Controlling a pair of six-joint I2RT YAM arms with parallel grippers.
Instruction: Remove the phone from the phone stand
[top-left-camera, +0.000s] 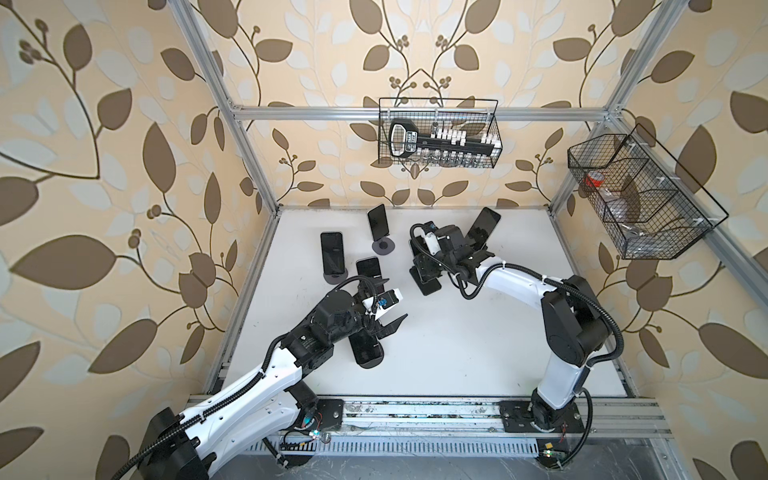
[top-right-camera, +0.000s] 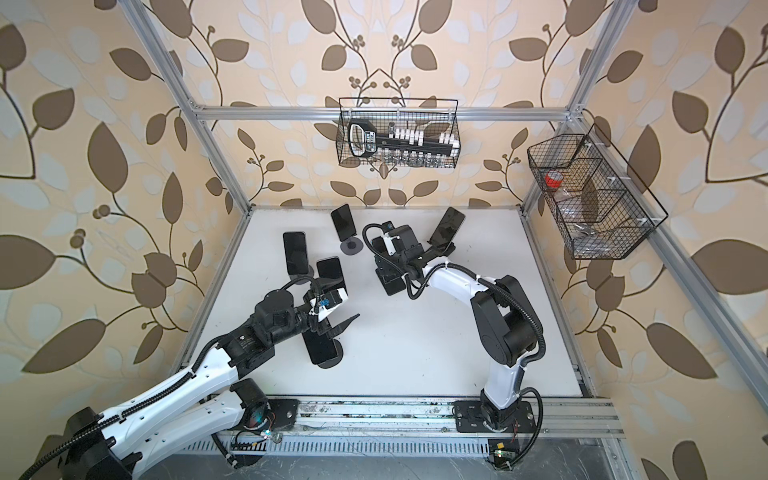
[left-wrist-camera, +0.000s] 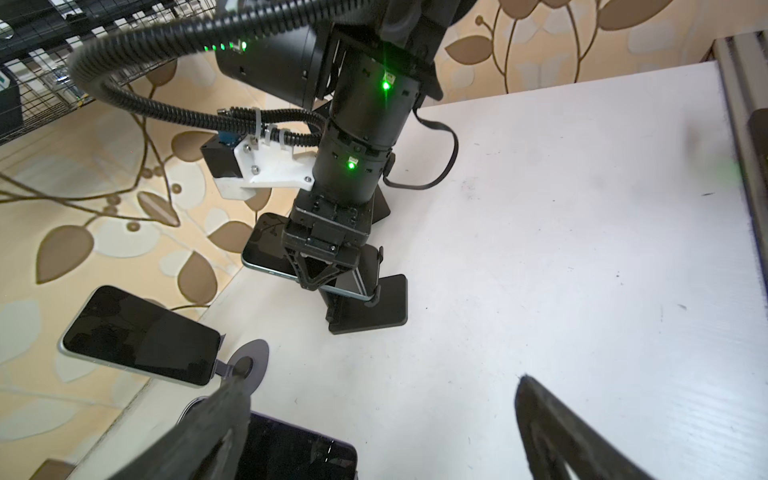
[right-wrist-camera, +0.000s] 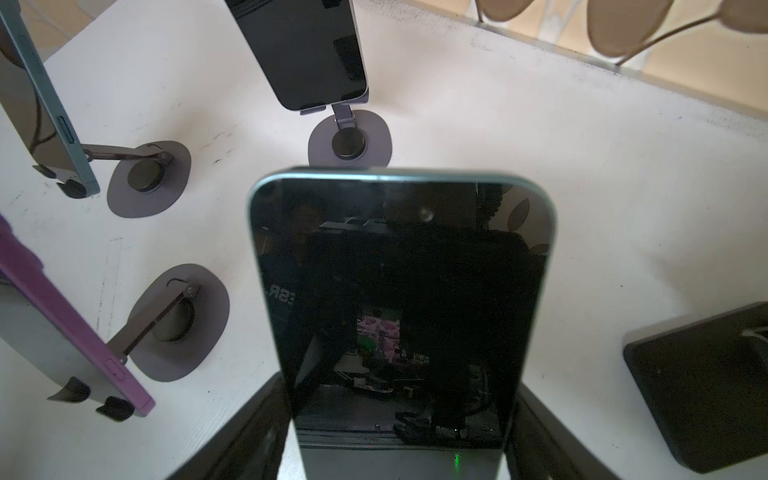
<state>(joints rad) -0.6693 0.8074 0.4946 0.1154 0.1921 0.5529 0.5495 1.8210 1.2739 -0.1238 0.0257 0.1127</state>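
right tool (right-wrist-camera: 401, 384): clamped on teal-edged phone (right-wrist-camera: 399, 270) sides mid-frame, likely to lift it off black phone stand (left-wrist-camera: 374, 307) | left tool (left-wrist-camera: 380, 380): apart, idle at frame bottom

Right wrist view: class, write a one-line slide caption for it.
Right claw brackets a dark-screened phone; on the white table beyond, a neighbouring phone rests on its round-based stand.

Dark phone (right-wrist-camera: 399, 311), tilted on black stand (left-wrist-camera: 374, 307)
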